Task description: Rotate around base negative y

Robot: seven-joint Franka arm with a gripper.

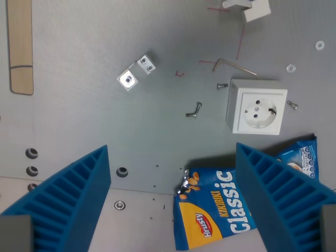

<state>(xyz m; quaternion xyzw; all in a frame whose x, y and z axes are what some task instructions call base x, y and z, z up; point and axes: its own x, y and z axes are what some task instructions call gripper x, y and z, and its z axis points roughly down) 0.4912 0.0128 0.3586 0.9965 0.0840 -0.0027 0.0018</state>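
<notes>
below the open, empty gripper, snack bag lies partly behind its right finger.

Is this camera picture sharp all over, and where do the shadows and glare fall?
In the wrist view, the white socket and small screws look sharp; the blue end effector fingers look a little soft; the snack bag has a bright glint on its torn foil edge; the socket casts a soft shadow to the wrist view's left.

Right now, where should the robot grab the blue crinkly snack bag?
Probably at its torn silver top edge, coming straight down from above. The blue snack bag lies flat on the grey table, so only that crumpled, raised edge offers something to pinch. The hand is open, and its right-side finger already hangs over the bag.
</notes>
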